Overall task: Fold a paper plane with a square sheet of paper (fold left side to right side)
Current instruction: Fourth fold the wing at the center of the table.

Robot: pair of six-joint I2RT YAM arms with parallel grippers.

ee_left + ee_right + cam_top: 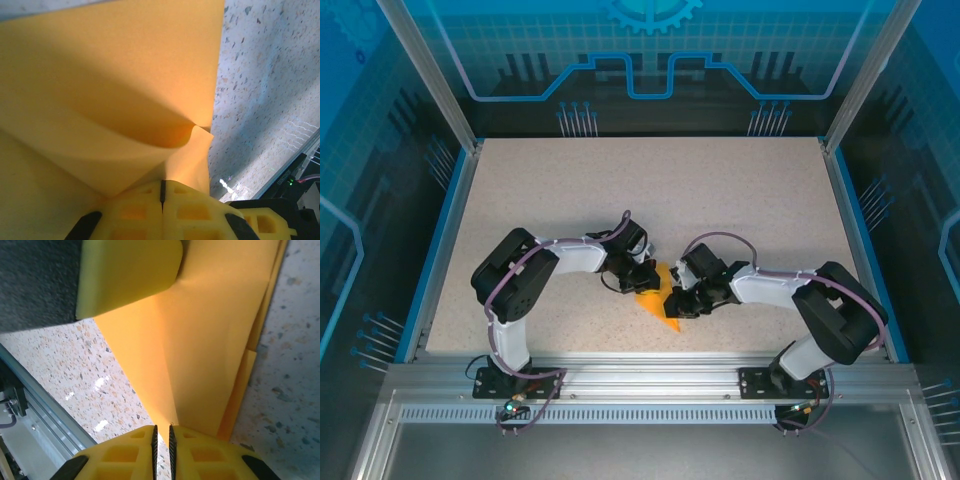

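1. Where the two arms meet in the top external view, an orange paper sheet [658, 306] lies on the speckled beige table [650, 190]. It is close to the table's near edge and about midway between its left and right edges. A small, pointed patch of orange shows between the arm ends. The left gripper [642, 278] is at the sheet's far left part, and the right gripper [678, 300] is at its right side. Both arms bend inward from their bases at the near edge. From this height I cannot tell how either pair of fingers stands.

2. From the left wrist, the left gripper [162, 187] shows two yellow fingers pressed together, with a hairline dark seam between them. The orange paper sheet [115, 80] meets that seam and is pinched there. One layer lifts and curls over in a soft roll, while another spreads beneath it toward the lower left. The speckled table [260, 100] runs along the right side. A small green light [290, 181] glows on dark hardware at the lower right.

3. From the right wrist, the right gripper [162, 429] has its yellow fingers almost together, leaving a thin slit. The folded edge of the orange paper sheet [210, 350] runs straight into that slit but is not yet clamped there. The paper stretches away as a long tapering band, and a lower layer peeks out along its right edge. At the upper left, a yellow finger pad [130, 275] of the left gripper rests against the paper. The table [85, 370] shows on both sides, and a metal rail [35, 390] crosses the lower left corner.
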